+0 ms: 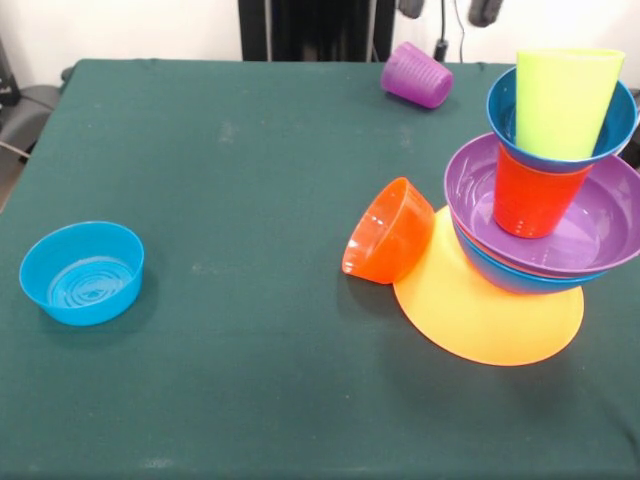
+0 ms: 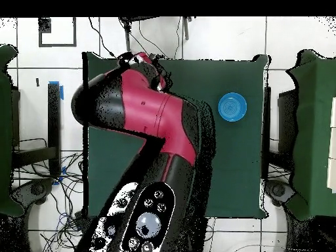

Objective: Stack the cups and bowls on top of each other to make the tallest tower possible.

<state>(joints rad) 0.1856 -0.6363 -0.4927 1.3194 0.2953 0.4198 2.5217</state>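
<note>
Your tower (image 1: 540, 215) stands at the worktop's (image 1: 240, 170) edge: wide orange-yellow bowl (image 1: 480, 315) as base for stability, lime cup (image 1: 560, 100) nested on top. The end effector (image 1: 445, 8) hangs above; it is open and empty. The purple cup (image 1: 417, 74) lies tipped nearby.

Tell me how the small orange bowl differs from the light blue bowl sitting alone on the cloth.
The small orange bowl is tipped on its side, leaning against the tower's orange-yellow bowl; the light blue bowl stands upright, mouth up, apart from everything. The orange one has rounded, tapering walls; the light blue one is straighter-sided, with rings visible on its floor. Both are small, glossy and outside the stack.
</note>
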